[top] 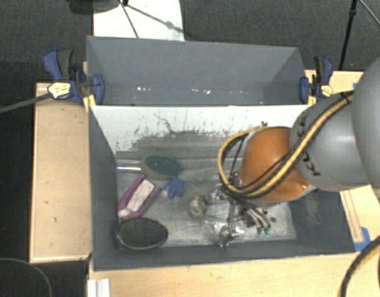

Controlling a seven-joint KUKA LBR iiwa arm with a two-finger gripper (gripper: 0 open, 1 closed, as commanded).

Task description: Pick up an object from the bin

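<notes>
My gripper is low over the bin floor right of the middle, under the orange wrist cover. A small round brownish thing lies just to its left, a short way from it. Further left lies a small blue piece. Small green bits show at the gripper's right side. I see nothing held by the gripper.
At the bin's left lie a green oval thing, a pink and purple packet and a black oval disc in the front left corner. The arm and its cables cover the bin's right part.
</notes>
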